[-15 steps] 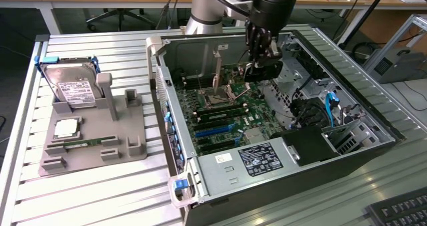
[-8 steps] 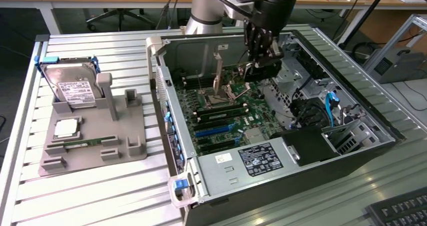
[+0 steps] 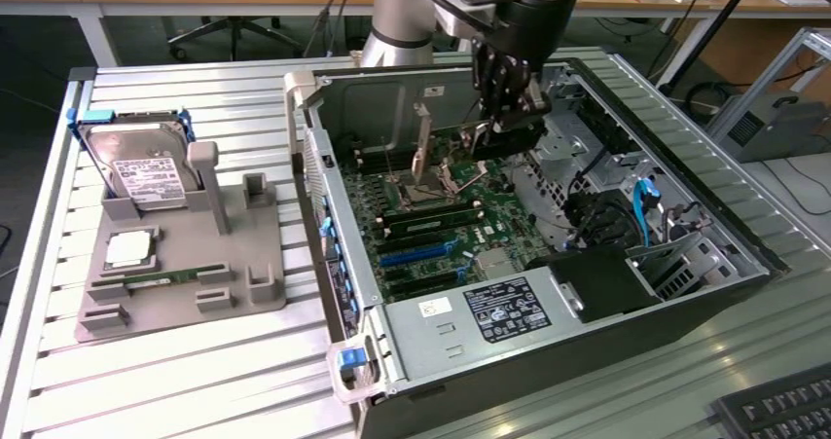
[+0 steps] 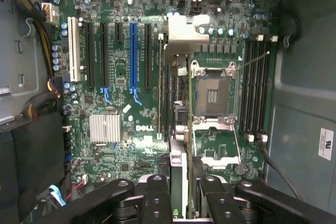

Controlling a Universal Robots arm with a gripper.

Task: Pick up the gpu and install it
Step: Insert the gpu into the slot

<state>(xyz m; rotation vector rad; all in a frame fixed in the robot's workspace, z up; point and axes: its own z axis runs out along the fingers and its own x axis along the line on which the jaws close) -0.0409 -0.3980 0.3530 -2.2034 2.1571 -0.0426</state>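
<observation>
Pincer (image 4: 177, 192) clamped on the gpu (image 4: 176, 103), card held edge-on and upright above the motherboard (image 4: 121, 77) inside the open computer case (image 3: 727, 254). That orientation presumably suits lowering its edge into the expansion slots (image 4: 134, 51)

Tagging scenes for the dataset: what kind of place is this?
Likely a robotics lab bench for PC assembly: an open computer case on a slatted metal table, a grey parts fixture holding a hard drive, office desks behind.
</observation>
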